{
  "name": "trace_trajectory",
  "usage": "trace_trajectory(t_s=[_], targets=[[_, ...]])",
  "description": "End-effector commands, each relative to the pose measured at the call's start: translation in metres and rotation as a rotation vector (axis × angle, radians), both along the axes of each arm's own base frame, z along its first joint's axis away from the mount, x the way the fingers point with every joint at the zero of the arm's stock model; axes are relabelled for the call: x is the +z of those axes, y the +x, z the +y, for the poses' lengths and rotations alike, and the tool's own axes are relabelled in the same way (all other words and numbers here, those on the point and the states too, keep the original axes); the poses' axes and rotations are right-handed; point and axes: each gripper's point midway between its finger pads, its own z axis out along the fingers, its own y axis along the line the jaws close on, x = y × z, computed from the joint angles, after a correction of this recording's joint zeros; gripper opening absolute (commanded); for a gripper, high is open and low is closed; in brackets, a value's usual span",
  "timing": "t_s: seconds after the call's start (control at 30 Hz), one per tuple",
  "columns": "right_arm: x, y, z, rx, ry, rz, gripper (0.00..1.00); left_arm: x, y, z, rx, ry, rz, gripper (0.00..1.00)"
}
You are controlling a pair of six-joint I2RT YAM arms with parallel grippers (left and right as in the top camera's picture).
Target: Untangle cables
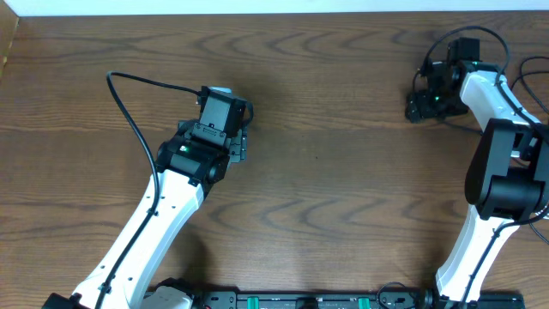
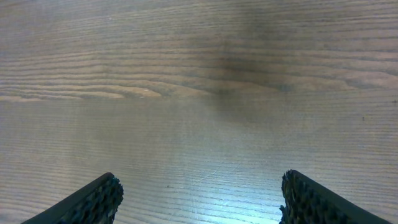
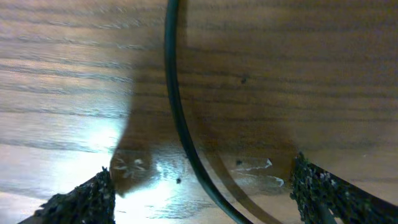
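Spanning every view, the wooden table (image 1: 343,172) is seen beneath both arms. The left gripper (image 2: 199,183) is held wide apart over plain wood, with nothing between its fingers. Toward the far right corner the right gripper (image 3: 202,171) is likewise spread, and the black cable (image 3: 177,112) is seen lying on the wood between its fingers, not yet clamped. The white cable cannot be made out. Were the jaws closed off-centre, the thin cable could be pushed aside or missed; pulled hard, any knot could be tightened
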Motion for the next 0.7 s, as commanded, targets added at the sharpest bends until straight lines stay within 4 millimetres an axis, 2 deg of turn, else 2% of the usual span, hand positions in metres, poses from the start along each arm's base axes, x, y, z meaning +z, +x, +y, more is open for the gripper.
trace_trajectory(t_s=[0.0, 0.1, 0.23, 0.63, 0.67], targets=[[-0.0181, -0.0125, 0.0009, 0.013, -0.015, 0.048, 0.84, -0.0042, -0.0011, 0.0026, -0.005, 0.016, 0.015, 0.83], [-0.0207, -0.015, 0.0013, 0.013, -0.014, 0.054, 0.82, -0.0042, -0.0011, 0.0026, -0.005, 0.016, 0.015, 0.83], [-0.0209, -0.0154, 0.0013, 0.013, -0.014, 0.056, 0.72, -0.0042, -0.0011, 0.0026, -0.005, 0.016, 0.015, 0.83], [-0.0227, -0.0186, 0.0017, 0.01, -0.012, 0.066, 0.11, -0.0042, -0.0011, 0.0026, -0.005, 0.016, 0.015, 0.83], [-0.0227, -0.0188, 0.0019, 0.009, -0.011, 0.068, 0.02, -0.0042, -0.0011, 0.0026, -0.005, 0.016, 0.015, 0.83]])
